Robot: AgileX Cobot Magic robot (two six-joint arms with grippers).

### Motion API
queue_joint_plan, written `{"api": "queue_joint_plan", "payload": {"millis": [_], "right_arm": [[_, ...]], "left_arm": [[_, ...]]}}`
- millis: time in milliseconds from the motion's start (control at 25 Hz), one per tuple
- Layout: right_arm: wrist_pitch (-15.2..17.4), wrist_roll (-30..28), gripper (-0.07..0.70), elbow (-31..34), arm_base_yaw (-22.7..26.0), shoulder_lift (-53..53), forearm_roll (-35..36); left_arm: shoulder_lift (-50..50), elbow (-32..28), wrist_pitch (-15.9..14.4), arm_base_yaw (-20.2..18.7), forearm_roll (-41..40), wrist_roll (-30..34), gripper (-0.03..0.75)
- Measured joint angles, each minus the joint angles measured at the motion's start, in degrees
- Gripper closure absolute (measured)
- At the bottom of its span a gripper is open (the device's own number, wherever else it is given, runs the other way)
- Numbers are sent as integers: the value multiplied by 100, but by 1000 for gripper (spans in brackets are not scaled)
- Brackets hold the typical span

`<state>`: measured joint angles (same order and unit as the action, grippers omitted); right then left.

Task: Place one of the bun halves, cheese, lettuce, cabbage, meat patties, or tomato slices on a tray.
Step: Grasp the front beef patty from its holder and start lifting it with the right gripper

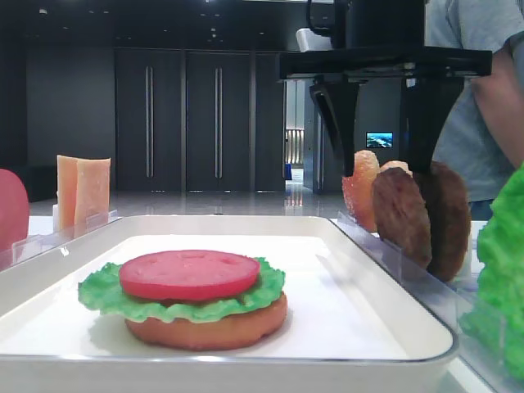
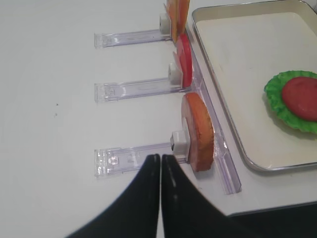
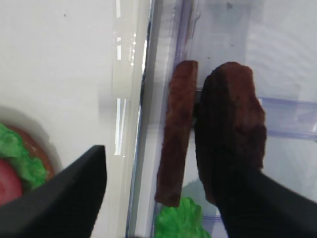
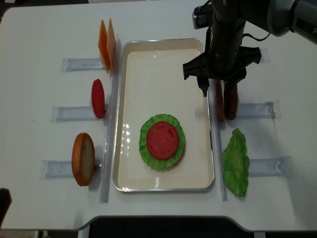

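Two brown meat patties (image 4: 231,102) stand on edge in a clear rack right of the white tray (image 4: 163,54). My right gripper (image 4: 216,94) hangs open over them. In the right wrist view the nearer patty (image 3: 176,134) lies between the fingers, and the right finger (image 3: 257,208) overlaps the farther patty (image 3: 230,114). On the tray sits a bun half topped with lettuce and a tomato slice (image 4: 162,140). My left gripper (image 2: 161,158) is shut on nothing, high over the table's front left corner.
Clear racks line both long sides of the tray. The left ones hold cheese (image 4: 107,44), a tomato slice (image 4: 98,98) and a bun half (image 4: 83,158). A lettuce leaf (image 4: 235,161) lies front right. A person (image 1: 475,98) stands behind the table.
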<state>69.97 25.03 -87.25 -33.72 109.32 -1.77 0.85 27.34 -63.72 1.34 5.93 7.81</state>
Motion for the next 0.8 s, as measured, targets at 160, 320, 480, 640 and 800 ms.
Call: {"api": "queue_joint_plan", "payload": {"millis": [160, 320, 480, 640, 800], "right_arm": [[0, 0, 195, 0, 0, 0, 0], [0, 0, 195, 0, 0, 0, 0], [0, 0, 195, 0, 0, 21, 0], [0, 0, 195, 5, 0, 191, 13], [0, 0, 195, 5, 0, 209, 6]], "left_arm": [[0, 0, 0, 0, 0, 0, 722], [0, 0, 0, 0, 0, 0, 722], [0, 0, 0, 0, 0, 0, 722], [0, 0, 0, 0, 0, 0, 722], [0, 0, 0, 0, 0, 0, 722]]}}
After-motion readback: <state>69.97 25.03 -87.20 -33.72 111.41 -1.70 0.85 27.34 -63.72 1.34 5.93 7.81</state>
